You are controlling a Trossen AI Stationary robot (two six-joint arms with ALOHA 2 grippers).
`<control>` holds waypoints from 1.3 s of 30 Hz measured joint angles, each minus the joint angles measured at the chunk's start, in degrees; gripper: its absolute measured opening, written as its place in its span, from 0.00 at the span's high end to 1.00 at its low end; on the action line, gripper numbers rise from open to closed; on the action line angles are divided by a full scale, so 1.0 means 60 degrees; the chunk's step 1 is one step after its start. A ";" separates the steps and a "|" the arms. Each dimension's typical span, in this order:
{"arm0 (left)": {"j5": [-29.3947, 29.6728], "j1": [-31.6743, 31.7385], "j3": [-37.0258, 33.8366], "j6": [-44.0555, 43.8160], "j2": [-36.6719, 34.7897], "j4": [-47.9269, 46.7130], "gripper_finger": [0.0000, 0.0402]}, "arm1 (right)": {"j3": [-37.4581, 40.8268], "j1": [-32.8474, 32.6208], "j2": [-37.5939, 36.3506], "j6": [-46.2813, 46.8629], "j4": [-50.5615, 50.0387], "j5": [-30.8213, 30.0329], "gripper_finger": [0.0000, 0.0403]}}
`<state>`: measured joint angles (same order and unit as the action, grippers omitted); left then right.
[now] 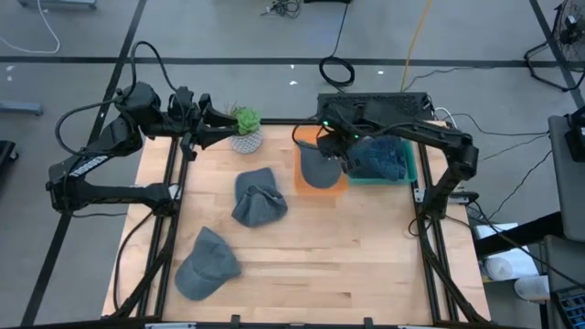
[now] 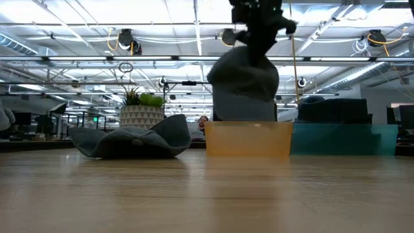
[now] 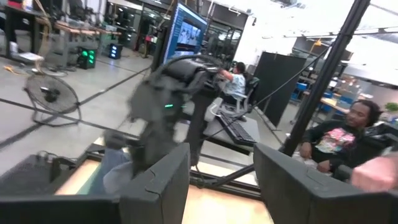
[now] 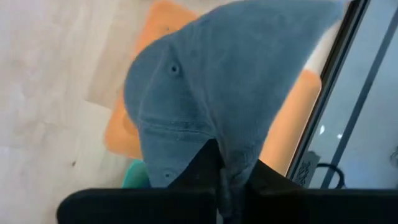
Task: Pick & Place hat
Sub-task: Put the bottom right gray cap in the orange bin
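Observation:
My right gripper [image 4: 221,182] is shut on a grey cap [image 4: 217,81] and holds it over the orange bin [image 1: 340,185] at the table's far side. The low view shows the cap [image 2: 246,84] hanging with its lower part reaching into the orange bin [image 2: 249,141]. A second grey cap [image 1: 259,197] lies crumpled flat at the table's middle. A third cap [image 1: 206,263] lies near the near left corner. My left gripper [image 3: 214,180] is open and hovers beside the potted plant [image 1: 245,128] at the far left, touching nothing. My right gripper pinches a gathered fold of the cap's fabric [image 4: 231,167] between its two fingers, coming from above and pointing down. The cap hangs below the fingers, slack, with its lower part [image 2: 244,115] dipping behind the orange bin's rim.
A teal bin [image 1: 411,169] holding dark blue cloth [image 1: 379,157] stands right of the orange bin. The plant pot [image 2: 141,115] stands at the far edge. People sit in the room beyond the table [image 3: 348,134]. Bare wood shows along the near right [image 1: 366,265].

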<state>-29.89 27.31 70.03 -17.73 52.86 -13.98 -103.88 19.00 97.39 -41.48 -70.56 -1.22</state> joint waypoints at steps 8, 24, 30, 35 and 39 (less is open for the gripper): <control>-0.0594 0.0278 0.0002 -0.0177 0.0000 -0.0103 0.54 | 0.0004 0.0699 0.0764 -0.0627 0.0308 0.0512 1.00; -0.1009 0.0773 0.0002 -0.0183 0.0000 -0.0142 0.54 | 0.0150 0.1830 0.1562 -0.0973 0.1296 0.0991 0.99; -0.1013 0.0769 0.0002 -0.0183 0.0000 -0.0140 0.54 | 0.0977 0.2175 0.1580 -0.1023 0.1759 0.1648 0.99; -0.1013 0.0769 0.0002 -0.0183 0.0000 -0.0142 0.54 | 0.1967 0.2072 0.1571 -0.1027 0.2539 0.1691 0.99; -0.1009 0.0769 0.0002 -0.0196 0.0000 -0.0138 0.54 | 0.2545 0.2040 0.1561 -0.0984 0.3304 0.1591 0.99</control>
<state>-35.94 31.92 70.04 -18.91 52.86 -14.81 -88.60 31.24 106.76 -47.38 -50.74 8.32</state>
